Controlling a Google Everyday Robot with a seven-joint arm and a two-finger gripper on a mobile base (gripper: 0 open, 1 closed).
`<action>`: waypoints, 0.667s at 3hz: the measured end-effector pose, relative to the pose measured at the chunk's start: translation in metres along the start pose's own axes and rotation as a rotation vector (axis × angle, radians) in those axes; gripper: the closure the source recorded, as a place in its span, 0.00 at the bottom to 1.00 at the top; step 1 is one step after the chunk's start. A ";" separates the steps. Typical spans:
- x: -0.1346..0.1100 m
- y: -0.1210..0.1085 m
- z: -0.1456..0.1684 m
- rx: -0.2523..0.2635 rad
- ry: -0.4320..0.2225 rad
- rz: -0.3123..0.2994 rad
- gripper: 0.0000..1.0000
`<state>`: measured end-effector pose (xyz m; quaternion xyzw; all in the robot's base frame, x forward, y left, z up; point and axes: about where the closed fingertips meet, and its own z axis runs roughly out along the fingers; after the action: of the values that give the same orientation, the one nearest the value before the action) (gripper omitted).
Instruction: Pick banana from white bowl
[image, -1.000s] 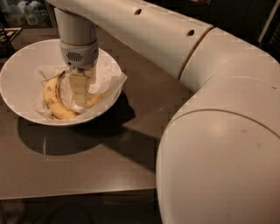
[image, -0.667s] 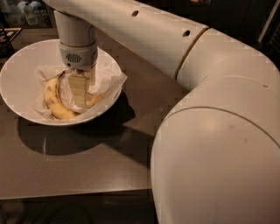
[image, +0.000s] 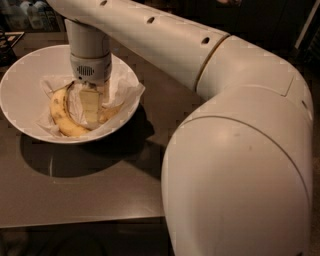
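Note:
The white bowl (image: 20, 75), lined with crumpled white paper, stands on the dark table at the left. A curved yellow banana (image: 60, 114) with dark marks and a dark stem end lies in it, just left of my gripper. A second strip of yellow banana (image: 114, 111) shows just right of the gripper, mostly hidden by it and the paper. I cannot tell which of the two is the slimmer one. My gripper (image: 92, 109) points straight down into the middle of the bowl, between the two yellow shapes, low against the paper.
The dark brown table (image: 90, 185) has its front edge near the bottom of the view. My arm's large white elbow (image: 240, 175) fills the right half and hides the table there. Dim clutter sits at the far left back.
The gripper has stayed down in the bowl at the same spot. The arm's elbow has swung to the left and uncovers some of the right edge of the view.

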<state>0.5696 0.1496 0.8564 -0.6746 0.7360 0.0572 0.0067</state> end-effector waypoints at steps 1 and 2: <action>0.000 -0.003 0.010 -0.019 0.005 0.007 0.43; 0.002 -0.006 0.019 -0.037 0.009 0.018 0.43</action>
<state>0.5740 0.1492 0.8365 -0.6683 0.7407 0.0681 -0.0097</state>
